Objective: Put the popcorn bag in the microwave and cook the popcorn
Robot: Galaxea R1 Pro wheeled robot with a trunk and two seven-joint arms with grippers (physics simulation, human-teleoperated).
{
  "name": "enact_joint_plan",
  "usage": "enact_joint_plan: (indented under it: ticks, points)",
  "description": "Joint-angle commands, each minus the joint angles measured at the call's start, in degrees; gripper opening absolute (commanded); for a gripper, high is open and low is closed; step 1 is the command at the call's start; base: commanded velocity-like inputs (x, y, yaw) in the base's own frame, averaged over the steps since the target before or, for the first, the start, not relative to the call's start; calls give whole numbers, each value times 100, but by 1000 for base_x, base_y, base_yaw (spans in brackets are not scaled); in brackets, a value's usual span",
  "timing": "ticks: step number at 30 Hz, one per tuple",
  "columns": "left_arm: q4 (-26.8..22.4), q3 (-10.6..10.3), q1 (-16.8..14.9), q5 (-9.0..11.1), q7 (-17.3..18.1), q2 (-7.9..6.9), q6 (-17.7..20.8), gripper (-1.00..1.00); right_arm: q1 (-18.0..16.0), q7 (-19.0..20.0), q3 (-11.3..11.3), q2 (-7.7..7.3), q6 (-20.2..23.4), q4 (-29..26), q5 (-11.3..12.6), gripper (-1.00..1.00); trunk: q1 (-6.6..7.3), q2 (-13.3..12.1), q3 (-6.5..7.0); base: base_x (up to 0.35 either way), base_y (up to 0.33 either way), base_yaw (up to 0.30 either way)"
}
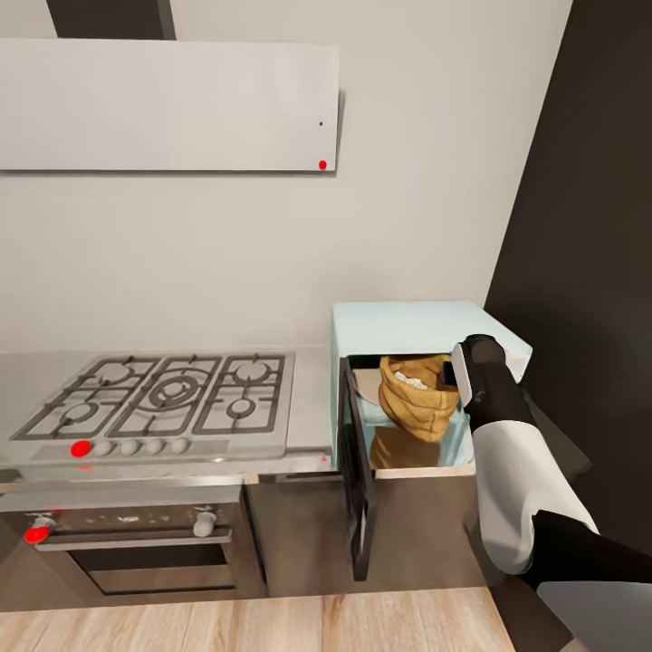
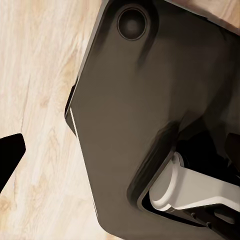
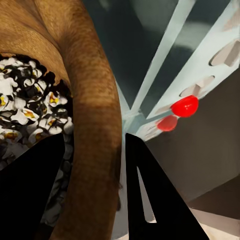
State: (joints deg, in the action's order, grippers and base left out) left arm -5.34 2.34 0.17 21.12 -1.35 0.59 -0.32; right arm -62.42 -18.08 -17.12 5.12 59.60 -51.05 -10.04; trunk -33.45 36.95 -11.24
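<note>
The popcorn bag (image 1: 418, 398) is held up by the right claw at the open front of the microwave (image 1: 412, 330), whose door (image 1: 358, 475) hangs open beside the counter (image 1: 312, 398). The right claw (image 3: 95, 190) is at the bag's mouth, its two dark fingers (image 3: 150, 195) straddling the brown rim, one inside over the popcorn (image 3: 30, 115) and one outside; it pinches the rim. I cannot tell the left claw's state; its wrist view faces the robot's dark base (image 2: 135, 110) and wood floor (image 2: 35, 100).

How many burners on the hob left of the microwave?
5: two at the back, one large in the centre, two at the front. None looks hidden.
</note>
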Motion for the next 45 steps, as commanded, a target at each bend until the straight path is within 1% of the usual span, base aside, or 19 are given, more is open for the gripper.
enact_joint_plan:
  ticks: [1,24,45]
  points:
    - [-11,21,1,6,-14,2,-3,100,-4,32,-20,6,40,17,-156,-100,-4,4,-10,109,0,0]
    - [-11,21,1,6,-14,2,-3,100,-4,42,-20,3,40,17,-156,-100,-4,4,-10,107,0,0]
    - [-11,20,1,6,-14,1,-3,100,-5,50,-28,-3,40,17,-153,-100,-4,4,-10,34,0,0]
